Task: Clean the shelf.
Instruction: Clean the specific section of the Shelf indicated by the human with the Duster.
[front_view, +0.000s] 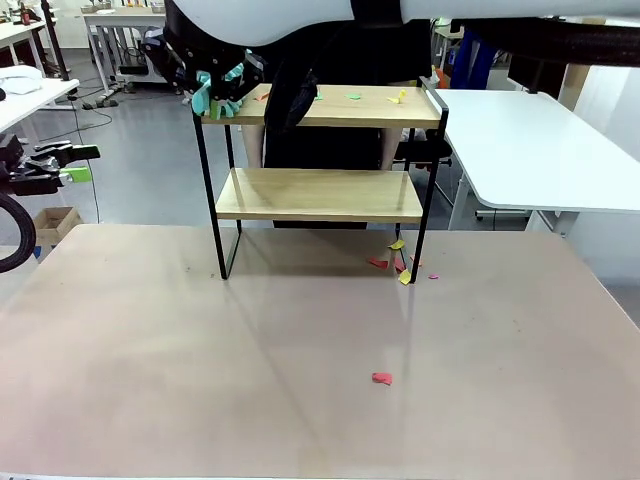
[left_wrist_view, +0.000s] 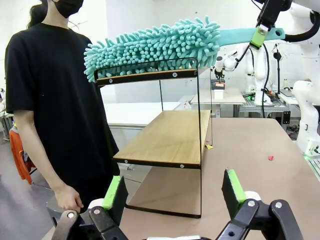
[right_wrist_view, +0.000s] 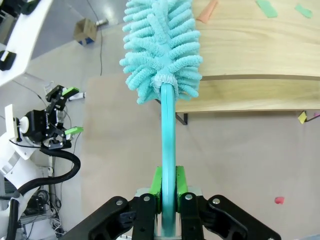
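My right jaws clamped the duster (right_wrist_view: 162, 45) on the shelf's (front_view: 320, 195) top board; left jaws stood apart. Scraps (front_view: 353, 96) needed sweeping off.

I see the shelf (front_view: 318, 195) in pale wood grain with a thin black frame. The duster (right_wrist_view: 162, 45) is plain turquoise, head and handle alike. My right claw (right_wrist_view: 168, 187) and left claw (left_wrist_view: 173, 195) are black with bright green pads. The desk (front_view: 200, 380) is a dull pinkish beige, with a red scrap (front_view: 382, 378) on it. The top board carries a yellow scrap (front_view: 398, 97) and a green scrap (front_view: 353, 96). The person's shirt (left_wrist_view: 50, 100) is black.
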